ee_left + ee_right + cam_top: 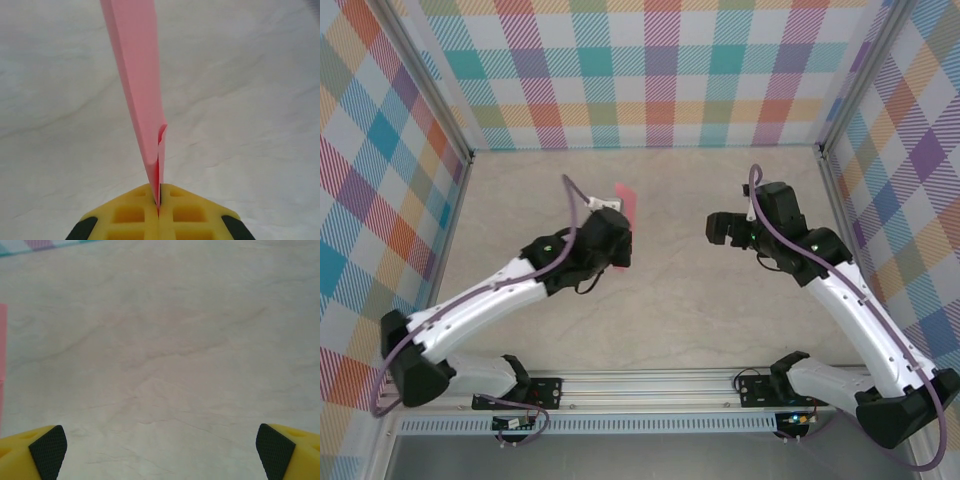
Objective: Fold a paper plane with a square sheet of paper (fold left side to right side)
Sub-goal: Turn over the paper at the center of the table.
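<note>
The paper plane [137, 75] is slim, folded pink-red paper standing on edge above the table. My left gripper [160, 200] is shut on its near end, with the yellow fingers [130, 215] pressed together on the layers. In the top view the paper plane [628, 205] sticks out beyond the left gripper [617, 243] at mid-table, pointing toward the back wall. My right gripper [718, 228] hangs to the right of it, apart from the paper. In the right wrist view the right gripper [160, 450] stands wide open over bare table, with a pink edge of the paper plane [2, 355] at the far left.
The marbled beige table [670, 300] is enclosed by checked walls at the back [650, 80] and on both sides. An aluminium rail [650, 385] carrying the arm bases runs along the near edge.
</note>
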Robot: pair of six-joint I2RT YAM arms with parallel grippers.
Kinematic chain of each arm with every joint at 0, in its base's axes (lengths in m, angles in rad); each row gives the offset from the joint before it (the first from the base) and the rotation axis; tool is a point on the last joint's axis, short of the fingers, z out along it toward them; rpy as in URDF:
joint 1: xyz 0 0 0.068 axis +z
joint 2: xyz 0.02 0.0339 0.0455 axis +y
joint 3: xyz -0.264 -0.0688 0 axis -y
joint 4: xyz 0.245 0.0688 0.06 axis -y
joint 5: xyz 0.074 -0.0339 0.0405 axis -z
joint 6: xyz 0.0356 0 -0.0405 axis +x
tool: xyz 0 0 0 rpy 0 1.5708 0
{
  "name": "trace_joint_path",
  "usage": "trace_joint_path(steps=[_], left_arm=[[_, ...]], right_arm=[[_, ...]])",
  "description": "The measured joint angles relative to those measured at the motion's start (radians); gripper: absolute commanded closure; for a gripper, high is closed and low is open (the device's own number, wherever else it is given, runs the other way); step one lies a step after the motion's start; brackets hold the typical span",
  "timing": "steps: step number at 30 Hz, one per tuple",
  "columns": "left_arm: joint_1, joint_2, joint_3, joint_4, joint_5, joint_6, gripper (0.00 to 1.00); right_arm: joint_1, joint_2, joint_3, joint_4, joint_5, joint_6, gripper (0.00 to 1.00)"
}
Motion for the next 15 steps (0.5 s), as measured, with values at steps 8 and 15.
trace_joint_path(steps=[8, 15], left_arm=[[-0.092, 0.439, 0.234, -0.282, -0.207, -0.143, 1.0], [-0.093, 0.679, 0.393, -0.373, -0.169, -0.188, 1.0]], right_arm=[[0.0, -0.114, -0.033, -0.079, 0.194, -0.016, 0.0], [0.0, -0.164, -0.08, -0.113, 0.252, -0.023, 0.0]])
